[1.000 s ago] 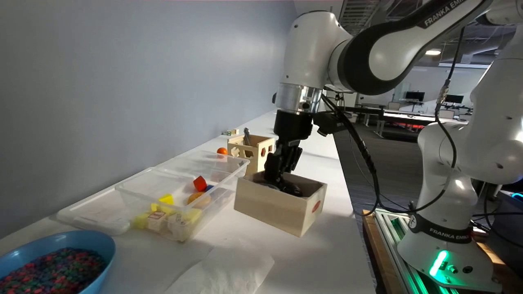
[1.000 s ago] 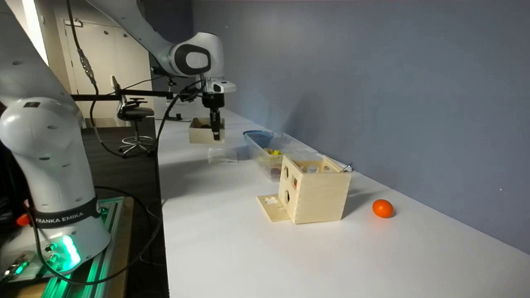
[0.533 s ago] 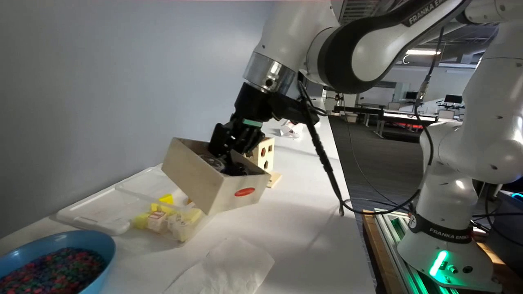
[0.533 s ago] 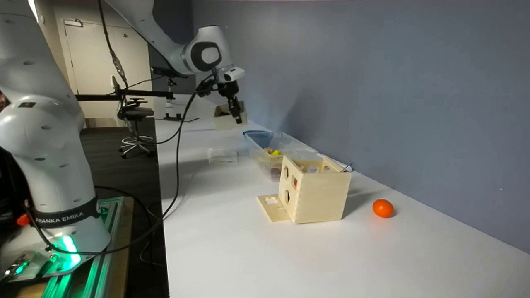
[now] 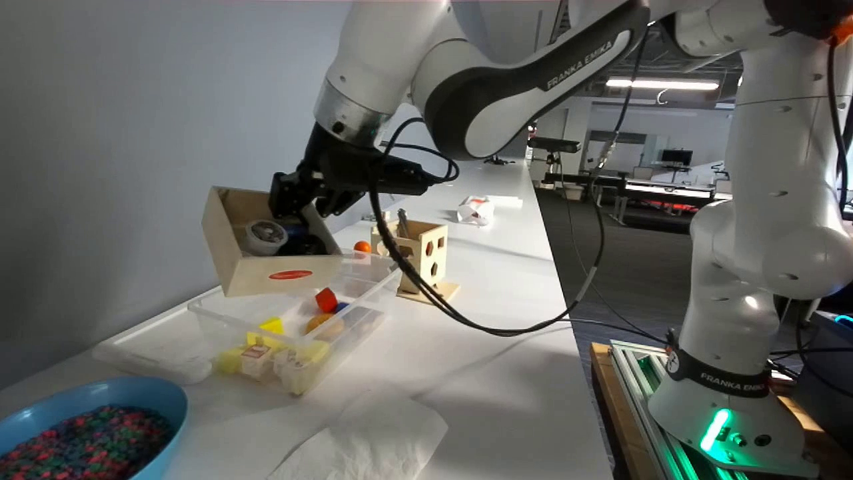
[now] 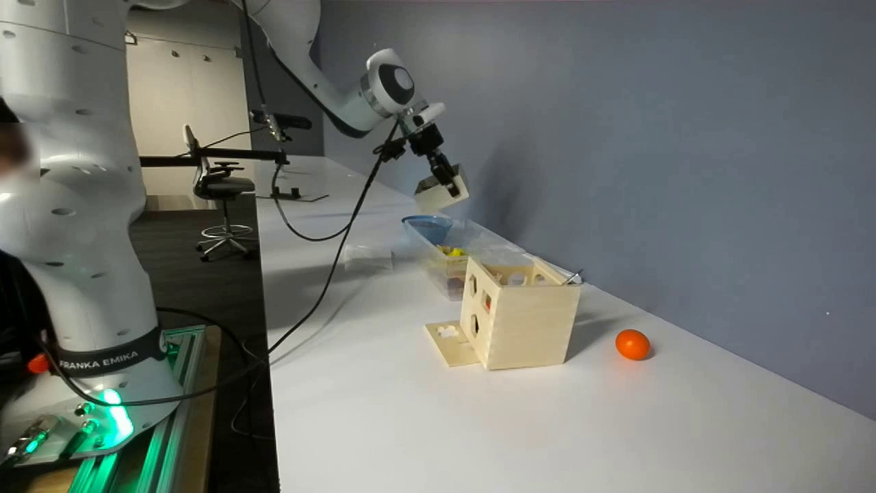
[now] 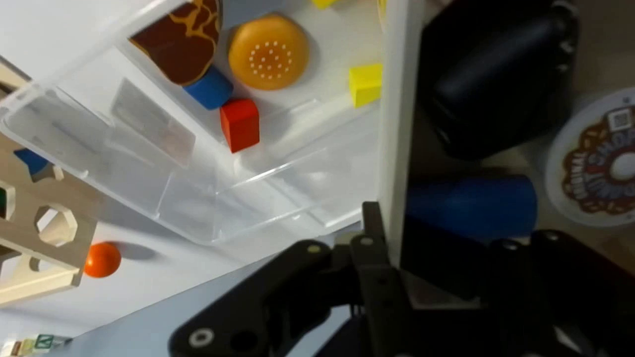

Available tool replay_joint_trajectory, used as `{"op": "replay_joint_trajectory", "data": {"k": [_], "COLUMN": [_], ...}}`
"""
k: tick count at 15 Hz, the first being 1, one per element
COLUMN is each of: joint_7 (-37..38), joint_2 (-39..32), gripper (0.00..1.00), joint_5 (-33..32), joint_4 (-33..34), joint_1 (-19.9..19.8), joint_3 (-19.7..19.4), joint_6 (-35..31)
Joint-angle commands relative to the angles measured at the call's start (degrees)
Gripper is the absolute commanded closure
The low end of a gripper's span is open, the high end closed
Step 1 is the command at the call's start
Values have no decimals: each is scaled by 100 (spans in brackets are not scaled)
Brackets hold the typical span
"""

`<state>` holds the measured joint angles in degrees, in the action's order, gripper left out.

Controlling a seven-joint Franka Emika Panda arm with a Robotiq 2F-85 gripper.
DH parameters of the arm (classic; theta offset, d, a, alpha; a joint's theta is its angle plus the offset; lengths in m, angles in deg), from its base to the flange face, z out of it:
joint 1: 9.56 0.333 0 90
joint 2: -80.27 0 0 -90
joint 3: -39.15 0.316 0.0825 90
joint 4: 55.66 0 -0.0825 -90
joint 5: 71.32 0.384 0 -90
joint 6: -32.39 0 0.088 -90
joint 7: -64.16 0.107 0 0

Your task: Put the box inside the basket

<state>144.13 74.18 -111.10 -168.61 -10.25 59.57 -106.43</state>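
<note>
The light-tan wooden box [image 5: 286, 275] is held in the air, tilted, above the back part of the basket in an exterior view. It also shows in the other exterior view [image 6: 438, 198] and at the right of the wrist view [image 7: 397, 124]. Inside lie a white labelled cup [image 7: 600, 158], a blue cylinder [image 7: 481, 206] and a black object [image 7: 496, 84]. My gripper [image 7: 436, 230] is shut on a box wall, one finger outside, the other inside and partly lost in shadow. The clear whitish basket [image 5: 363, 327] stands on the table, holding yellow, red and orange pieces.
A pale wooden block with holes [image 6: 534, 329] stands beside the basket, with an orange ball [image 6: 632, 344] nearby. A blue bowl of beads [image 5: 166, 427] and a white sheet [image 5: 373, 437] lie in front. A grey wall [image 5: 133, 167] runs close behind. My cable [image 5: 480, 328] hangs over the table.
My gripper has carried the box up and across toward the wall, over the basket. The box has gone from level to tilted. The basket and other objects have not moved.
</note>
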Motion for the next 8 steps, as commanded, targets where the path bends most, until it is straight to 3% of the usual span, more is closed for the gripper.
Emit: {"op": "replay_joint_trajectory", "data": {"k": [1, 2, 3, 6, 7, 8], "joint_7": [770, 445, 418, 406, 384, 524], "joint_2": [-933, -1092, -635, -1036, -987, -1032], "gripper": [98, 98, 90, 90, 98, 98], "joint_5": [-677, 77, -204, 27, 51, 15], "joint_4": [1132, 1271, 700, 1038, 997, 1108], "joint_1": [860, 918, 960, 1145, 1132, 1165], "joint_3": [-708, -727, -912, -1019, -1016, -1105], "joint_6": [583, 701, 368, 476, 417, 486]}}
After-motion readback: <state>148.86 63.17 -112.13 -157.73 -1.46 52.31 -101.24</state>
